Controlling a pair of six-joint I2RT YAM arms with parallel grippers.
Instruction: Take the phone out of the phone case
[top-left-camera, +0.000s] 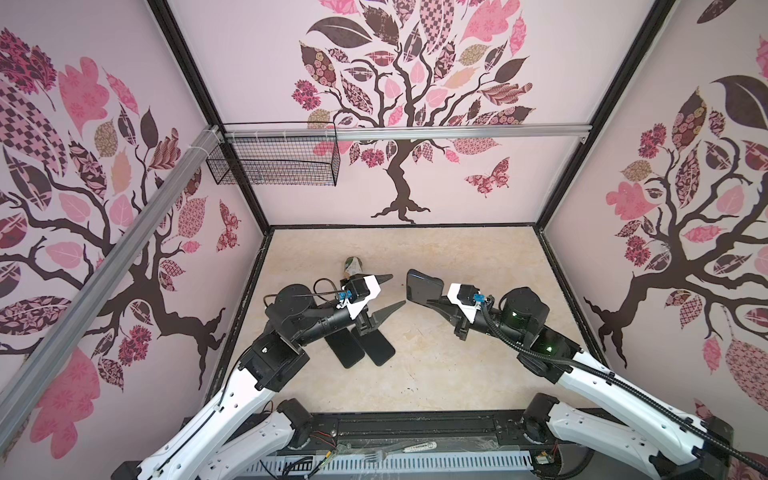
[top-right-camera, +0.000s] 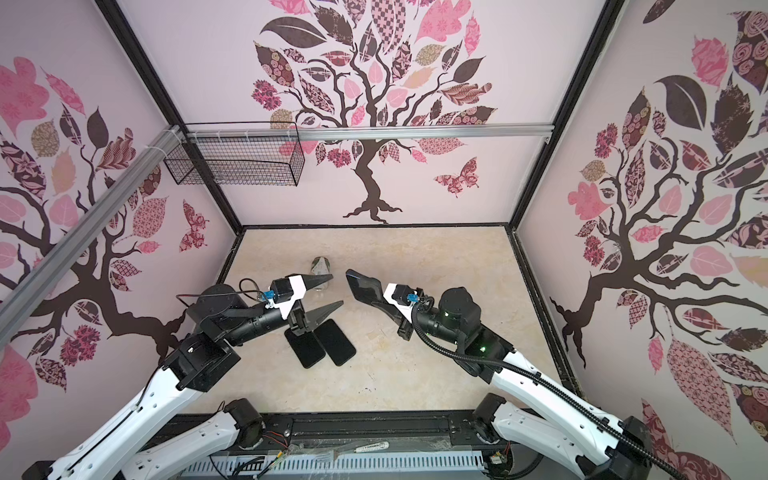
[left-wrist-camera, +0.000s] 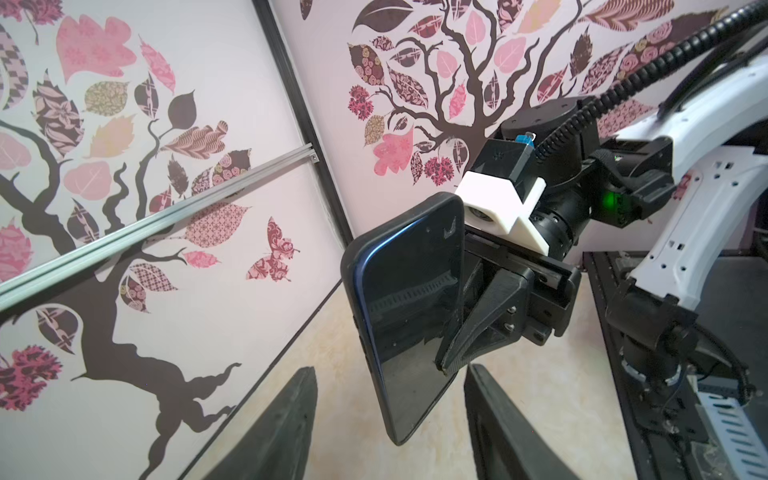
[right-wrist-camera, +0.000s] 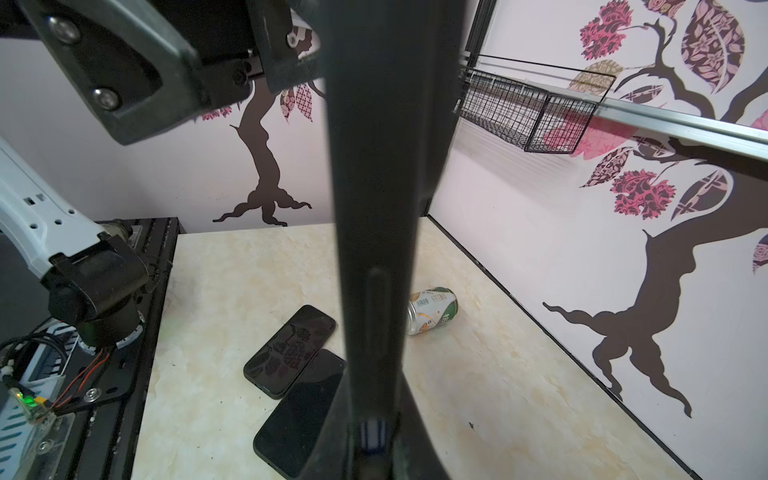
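Note:
A dark phone (left-wrist-camera: 411, 316) in a black phone case (left-wrist-camera: 353, 266) is held upright above the table in both top views (top-left-camera: 424, 286) (top-right-camera: 363, 284). My right gripper (top-left-camera: 436, 301) (right-wrist-camera: 374, 449) is shut on its one end. A blue edge of the phone shows inside the case rim in the left wrist view. My left gripper (top-left-camera: 398, 289) (left-wrist-camera: 390, 370) stands open just left of the phone, its fingers pointing toward the phone's free end but stopping just short of it. In the right wrist view the cased phone (right-wrist-camera: 382, 208) fills the middle as a dark bar.
Two more dark phones (top-left-camera: 349, 347) (top-left-camera: 378, 345) lie side by side on the table under the left arm. A green and white can (top-left-camera: 353, 266) (right-wrist-camera: 432, 309) lies on its side behind them. A black wire basket (top-left-camera: 274, 162) hangs on the back wall rail.

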